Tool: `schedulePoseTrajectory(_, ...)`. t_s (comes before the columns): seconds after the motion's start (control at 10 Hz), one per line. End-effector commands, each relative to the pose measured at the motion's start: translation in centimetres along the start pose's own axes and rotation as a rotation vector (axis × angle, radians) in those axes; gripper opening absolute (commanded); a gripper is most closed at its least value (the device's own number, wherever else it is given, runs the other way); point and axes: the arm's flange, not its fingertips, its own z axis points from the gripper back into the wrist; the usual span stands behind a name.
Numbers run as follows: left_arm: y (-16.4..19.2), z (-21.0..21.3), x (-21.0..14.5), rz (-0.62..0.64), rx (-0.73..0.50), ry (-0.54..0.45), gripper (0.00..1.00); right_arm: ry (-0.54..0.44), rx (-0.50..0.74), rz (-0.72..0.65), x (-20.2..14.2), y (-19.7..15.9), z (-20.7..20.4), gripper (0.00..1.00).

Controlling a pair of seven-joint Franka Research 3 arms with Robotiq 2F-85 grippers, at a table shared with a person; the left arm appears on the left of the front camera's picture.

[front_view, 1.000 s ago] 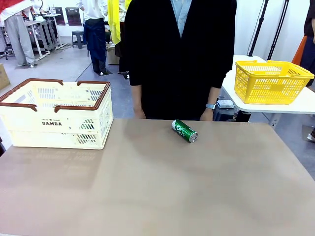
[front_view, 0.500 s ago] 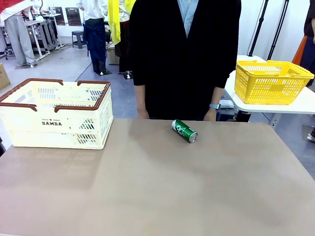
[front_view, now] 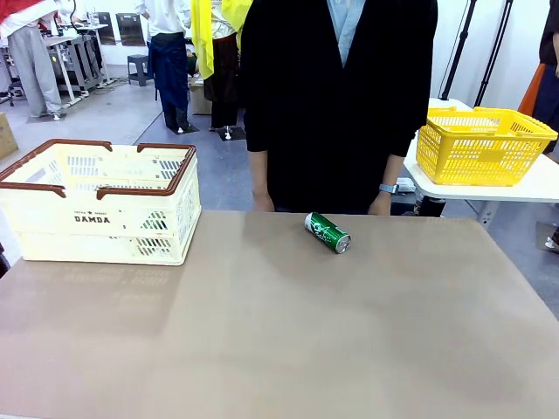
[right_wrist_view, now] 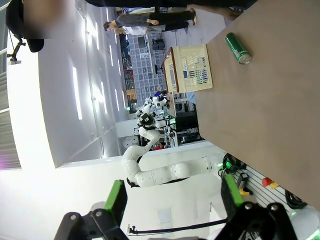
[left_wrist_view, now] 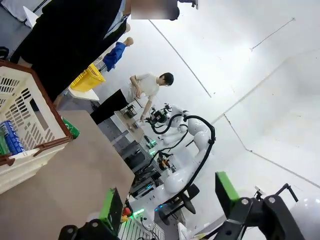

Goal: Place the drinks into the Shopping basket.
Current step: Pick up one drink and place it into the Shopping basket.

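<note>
- Green can [front_view: 327,232]: lying on its side on the brown table [front_view: 288,340], far of centre, just in front of the person [front_view: 341,96] standing at the far edge.
- Long axis: diagonal, far-left to near-right; silver end faces near-right.
- Appearance: slim, green with white lettering, apparently undented.
- Shopping basket [front_view: 100,202]: cream, brown rim handles, "DAMDA" print, far left, well apart from the can; a blue can and a green can already inside.
- Left gripper [left_wrist_view: 170,200]: jaws fully apart, empty, pointed up and away from the table.
- Right gripper [right_wrist_view: 172,197]: jaws fully apart, empty, well apart from the can [right_wrist_view: 237,48].
- Nearer arm: hard to tell; can sits slightly right of centre, favouring the right arm.
</note>
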Motion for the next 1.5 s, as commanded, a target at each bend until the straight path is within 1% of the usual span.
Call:
schedulePoseTrajectory(0.0,-0.2,-0.5,-0.2,0.011,-0.004,-0.025,1.00,-0.003,-0.011,-0.008,-0.1,0.2,-0.2,1.00)
schedulePoseTrajectory(0.5,-0.2,-0.5,-0.2,0.011,-0.004,-0.025,1.00,-0.003,-0.011,-0.008,-0.1,0.2,-0.2,1.00)
schedulePoseTrajectory(0.6,0.2,-0.2,-0.2,0.004,0.000,-0.003,1.00,-0.003,-0.011,-0.008,-0.1,0.2,-0.2,1.00)
schedulePoseTrajectory(0.7,-1.7,-4.1,1.9,-0.019,-0.018,0.028,1.00,-0.003,-0.011,-0.008,-0.1,0.2,-0.2,1.00)
schedulePoseTrajectory(0.8,-4.7,-11.0,4.1,0.036,0.034,0.125,1.00,-0.003,-0.011,-0.008,-0.1,0.2,-0.2,1.00)
schedulePoseTrajectory(0.9,-7.2,-17.7,5.4,0.034,0.080,0.298,1.00,-0.003,-0.011,-0.008,-0.1,0.2,-0.2,1.00)
schedulePoseTrajectory(1.0,-8.7,-24.0,6.6,0.091,0.154,0.426,1.00,-0.003,-0.011,-0.008,-0.1,0.2,-0.2,1.00)
schedulePoseTrajectory(1.1,-9.0,-29.7,7.7,0.161,0.205,0.521,1.00,-0.003,-0.011,-0.008,-0.1,0.2,-0.2,1.00)
schedulePoseTrajectory(1.2,-8.5,-35.0,8.2,0.206,0.273,0.542,1.00,-0.003,-0.011,-0.008,-0.1,0.2,-0.2,1.00)
schedulePoseTrajectory(1.3,-7.0,-40.8,7.7,0.184,0.388,0.565,1.00,-0.003,-0.011,-0.008,-0.1,0.2,-0.2,1.00)
schedulePoseTrajectory(1.4,-4.8,-45.6,6.6,0.216,0.465,0.625,1.00,-0.003,-0.011,-0.008,-0.1,0.2,-0.2,1.00)
